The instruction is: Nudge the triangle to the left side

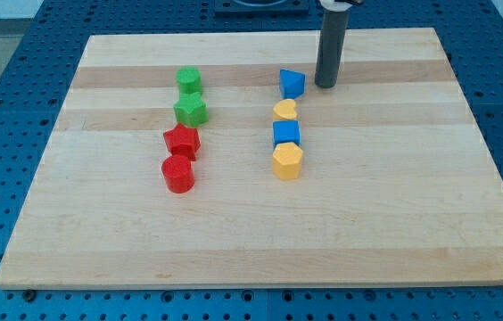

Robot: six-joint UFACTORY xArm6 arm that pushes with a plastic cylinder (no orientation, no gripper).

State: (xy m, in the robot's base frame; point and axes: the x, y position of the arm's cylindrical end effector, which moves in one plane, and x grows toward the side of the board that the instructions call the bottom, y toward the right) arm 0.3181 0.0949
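The blue triangle (pixel 292 84) sits near the view's top, at the head of a column of blocks. My tip (pixel 325 86) stands just to the triangle's right, with a small gap between them. Below the triangle lie a yellow heart-like block (pixel 285 111), a blue cube (pixel 286 134) and a yellow hexagonal block (pixel 287 161), all close together.
To the view's left runs a second column: a green block (pixel 188 79), a green star-like block (pixel 191 111), a red star-like block (pixel 182 141) and a red cylinder (pixel 178 174). The wooden board (pixel 260 241) lies on a blue perforated table.
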